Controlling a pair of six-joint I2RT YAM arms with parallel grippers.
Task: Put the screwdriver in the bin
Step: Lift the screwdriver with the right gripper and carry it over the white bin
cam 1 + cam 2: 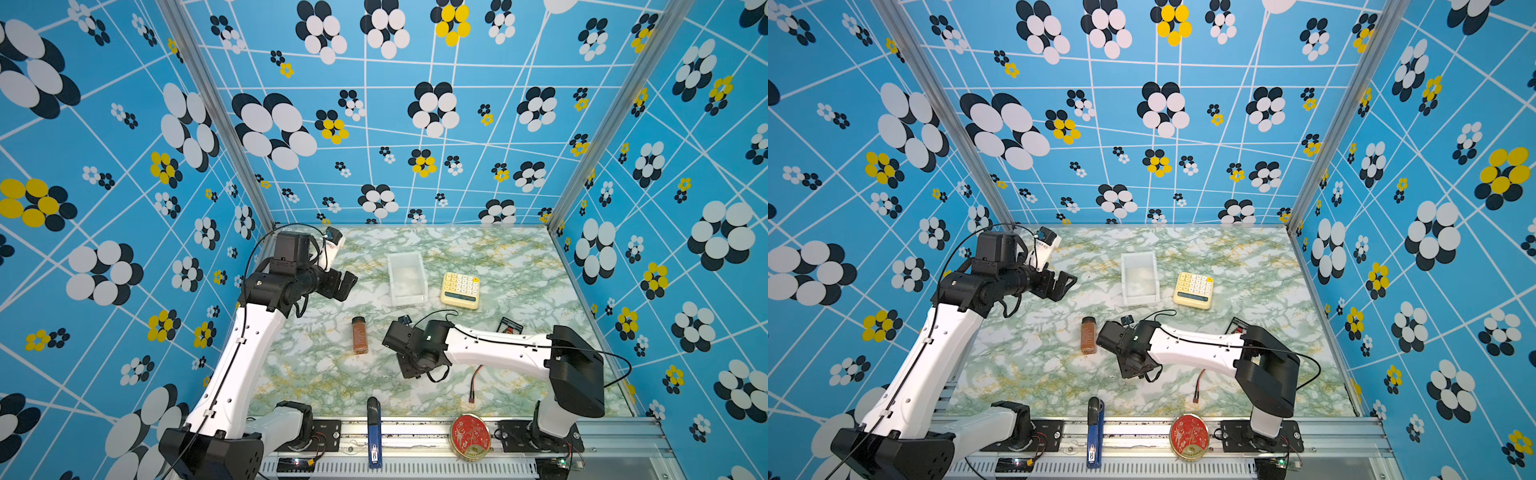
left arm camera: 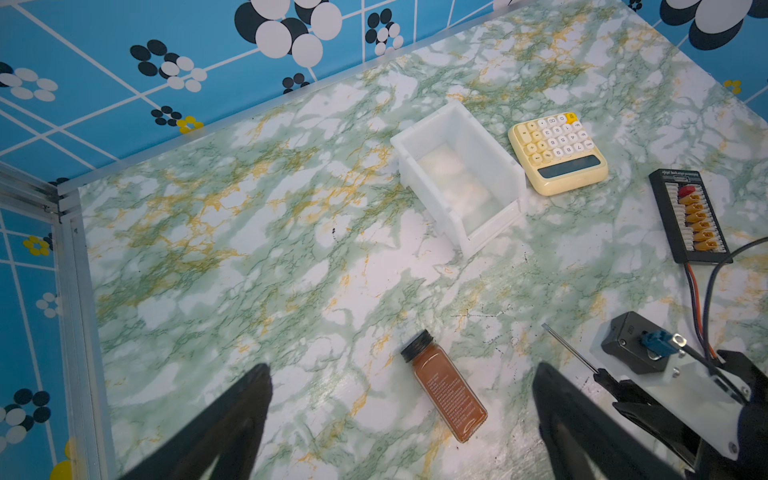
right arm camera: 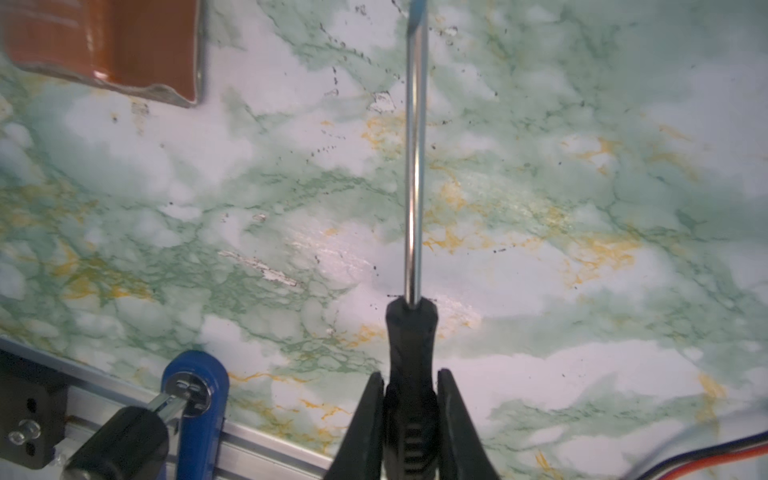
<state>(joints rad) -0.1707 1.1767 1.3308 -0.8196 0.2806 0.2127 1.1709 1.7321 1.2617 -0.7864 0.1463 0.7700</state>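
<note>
Right end effector [image 3: 411, 376] clamps the screwdriver [image 3: 415, 187] handle

Spice bottle [image 1: 360, 335]: lies on its side, black cap toward the back wall [image 1: 395, 124].
Calculator [image 1: 460, 289]: cream-yellow, flat, keys up.
Connector board [image 2: 688, 216]: black, yellow plugs, one red.
Blue-and-black tool [image 1: 374, 432]: lies across the front rail [image 1: 419, 428].
Red round tin [image 1: 471, 436]: on the front rail.

White arms [image 1: 253, 365], black joints [image 1: 577, 374], cables [image 1: 630, 367]
</note>
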